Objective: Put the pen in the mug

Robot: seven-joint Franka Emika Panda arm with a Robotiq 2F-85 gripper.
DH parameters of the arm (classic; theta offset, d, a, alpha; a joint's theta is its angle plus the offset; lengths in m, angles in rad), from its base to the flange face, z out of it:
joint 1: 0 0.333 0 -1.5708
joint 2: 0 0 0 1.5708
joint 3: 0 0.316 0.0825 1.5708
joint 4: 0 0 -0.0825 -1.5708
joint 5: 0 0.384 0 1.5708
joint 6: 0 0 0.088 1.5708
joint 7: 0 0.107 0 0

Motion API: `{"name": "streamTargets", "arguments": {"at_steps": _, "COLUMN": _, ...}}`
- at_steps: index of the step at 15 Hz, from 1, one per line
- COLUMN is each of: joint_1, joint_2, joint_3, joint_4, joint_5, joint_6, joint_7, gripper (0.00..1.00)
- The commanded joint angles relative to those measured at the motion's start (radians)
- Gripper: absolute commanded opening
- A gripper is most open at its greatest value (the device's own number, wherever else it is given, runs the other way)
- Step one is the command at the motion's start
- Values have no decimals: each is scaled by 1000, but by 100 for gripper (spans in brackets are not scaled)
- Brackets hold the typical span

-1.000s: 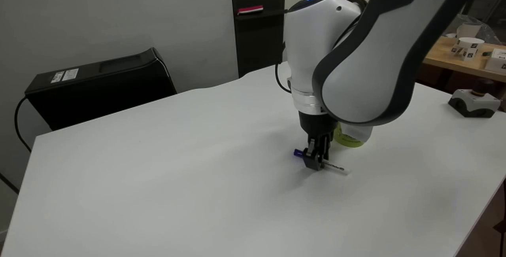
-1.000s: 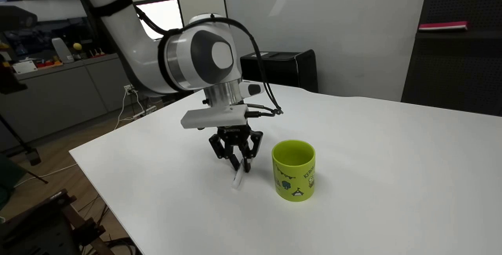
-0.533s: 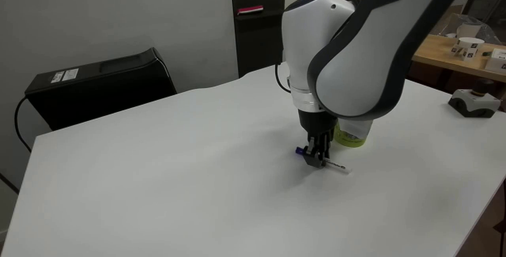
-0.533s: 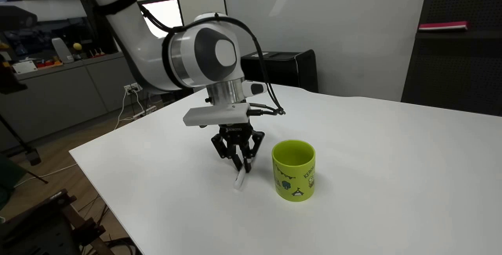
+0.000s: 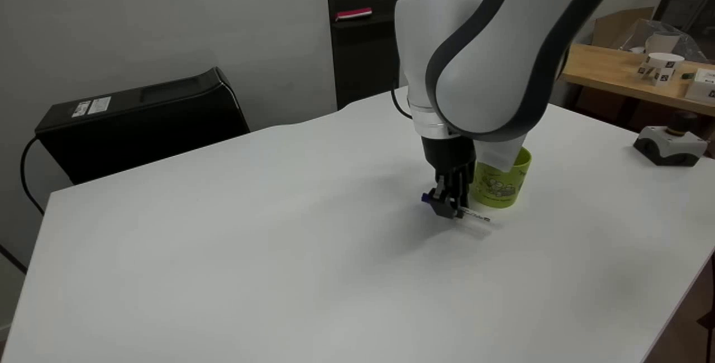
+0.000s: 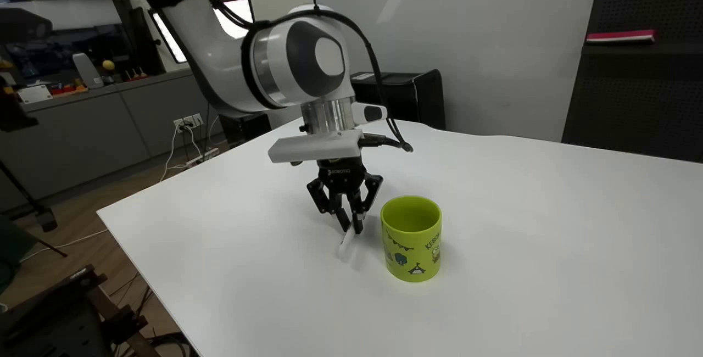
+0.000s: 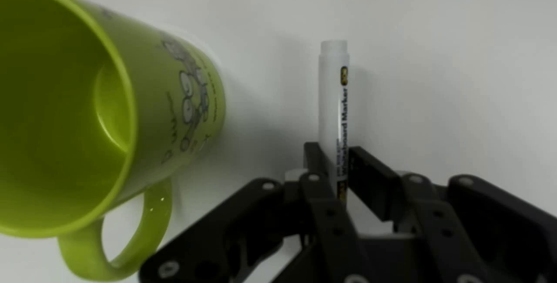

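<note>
My gripper [image 7: 333, 149] is shut on the pen [image 7: 333, 96], one pad on each side of its white barrel. The white end points away from the gripper in the wrist view, and the cap end is hidden there. In an exterior view the blue cap end [image 5: 426, 197] sticks out behind the fingers. The pen lies nearly level, a little above the table. The lime-green mug [image 6: 412, 252] stands upright beside the gripper [image 6: 351, 228], apart from it. Its opening faces up and looks empty. In the wrist view the mug [image 7: 174, 100] is at the left, handle towards the bottom.
The white table [image 5: 251, 257] lies under everything. A black box-like unit [image 5: 145, 117] stands behind the table's far edge. A grey and black button box [image 5: 670, 142] sits near a table edge. A wooden side table [image 5: 609, 70] holds several small items.
The gripper has risen from the table with the pen in it and moved slightly towards the mug. A gap now shows between the pen and the table. The mug has not moved.
</note>
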Motion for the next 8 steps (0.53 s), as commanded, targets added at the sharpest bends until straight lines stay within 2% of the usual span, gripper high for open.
{"name": "streamTargets", "arguments": {"at_steps": 1, "joint_1": -19, "joint_2": -53, "joint_3": 10, "joint_4": 19, "joint_5": -4, "joint_6": -71, "joint_7": 9, "gripper": 5}}
{"name": "streamTargets", "arguments": {"at_steps": 8, "joint_1": -67, "joint_2": -166, "joint_3": 32, "joint_4": 41, "joint_5": 21, "joint_6": -253, "joint_7": -9, "gripper": 5}}
